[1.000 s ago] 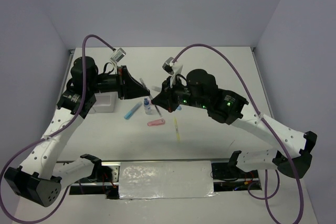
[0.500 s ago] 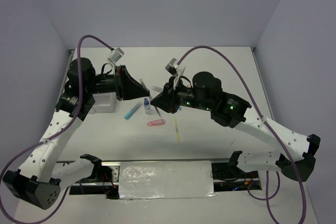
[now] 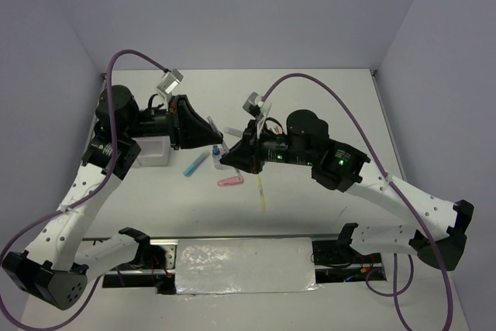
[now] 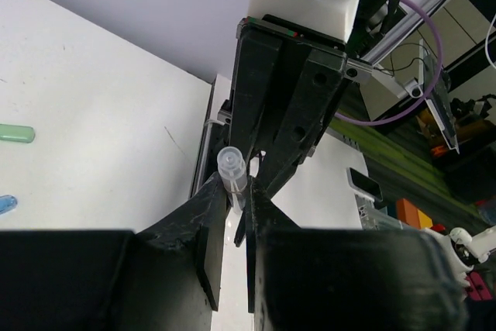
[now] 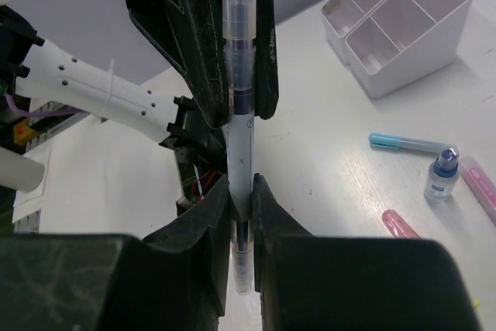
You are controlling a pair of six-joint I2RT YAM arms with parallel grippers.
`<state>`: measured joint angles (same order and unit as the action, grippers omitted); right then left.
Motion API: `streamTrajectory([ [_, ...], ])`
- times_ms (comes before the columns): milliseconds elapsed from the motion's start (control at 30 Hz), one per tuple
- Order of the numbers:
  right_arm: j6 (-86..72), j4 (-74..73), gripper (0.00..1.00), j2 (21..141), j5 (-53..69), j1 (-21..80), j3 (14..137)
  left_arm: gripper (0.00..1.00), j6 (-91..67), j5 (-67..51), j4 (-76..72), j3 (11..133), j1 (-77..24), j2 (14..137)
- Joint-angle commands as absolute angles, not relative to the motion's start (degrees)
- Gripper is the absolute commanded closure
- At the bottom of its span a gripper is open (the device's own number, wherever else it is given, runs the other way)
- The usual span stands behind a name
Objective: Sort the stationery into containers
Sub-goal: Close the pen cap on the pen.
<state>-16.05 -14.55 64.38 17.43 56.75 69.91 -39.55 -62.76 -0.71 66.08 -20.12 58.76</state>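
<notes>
A thin pen [image 5: 240,145] with a white barrel and clear ends hangs in the air between both grippers. My right gripper [image 5: 242,191] is shut on its lower barrel. My left gripper [image 4: 235,191] is shut on its other end, where the clear tip [image 4: 232,170] sticks out past the fingers. In the top view the two grippers meet tip to tip above the table's middle. The white six-compartment container [image 5: 395,29] [image 3: 151,153] stands empty under the left arm. More stationery lies on the table: a blue marker [image 5: 407,143], a blue-capped bottle [image 5: 442,176] and a pink marker [image 5: 399,224].
A thin yellow pen [image 3: 261,191] lies near the front of the table, right of the pink marker [image 3: 230,181]. A second pink marker [image 5: 480,180] lies beside the bottle. A green marker [image 4: 15,133] shows at the left wrist view's left edge.
The right arm has hardly moved, its gripper still close to the left gripper along the pen. The left arm has drawn back slightly to the left.
</notes>
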Motion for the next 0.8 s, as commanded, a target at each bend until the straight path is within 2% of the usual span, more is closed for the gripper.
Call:
streamTrajectory([
  [0, -16.87, -8.88, 0.91, 65.13, 21.53, 56.6, 71.45, 1.0, -37.61, -64.95, -0.97, 68.03, -21.0, 58.62],
  [33, -17.31, -8.7, 1.0, 65.47, 21.97, 56.69, 71.46, 1.0, -37.79, -64.95, -1.49, 67.94, -21.27, 58.45],
  [133, -17.67, -8.35, 1.0, 65.39, 20.84, 56.69, 70.84, 0.85, -36.3, -62.41, 2.17, 69.43, -21.53, 58.18],
  [167, -17.75, -8.7, 1.0, 65.13, 19.18, 56.6, 70.32, 0.69, -33.69, -61.62, 4.29, 71.61, -21.53, 58.27],
  [200, -17.84, -8.7, 1.0, 64.95, 18.46, 56.69, 70.05, 0.59, -32.01, -59.61, 6.39, 72.59, -21.53, 58.45],
  [300, -17.58, -9.75, 1.0, 64.69, 17.23, 56.51, 70.05, 0.39, -31.12, -56.96, 8.78, 74.96, -21.53, 58.97],
  [533, -17.32, -12.04, 1.0, 64.6, 16.17, 56.52, 71.19, 0.34, -32.08, -48.97, 10.37, 77.78, -21.53, 60.38],
  [767, -16.61, -12.83, 1.0, 63.9, 15.12, 56.6, 71.01, 0.43, -31.37, -42.54, 14.94, 80.33, -21.45, 62.22],
])
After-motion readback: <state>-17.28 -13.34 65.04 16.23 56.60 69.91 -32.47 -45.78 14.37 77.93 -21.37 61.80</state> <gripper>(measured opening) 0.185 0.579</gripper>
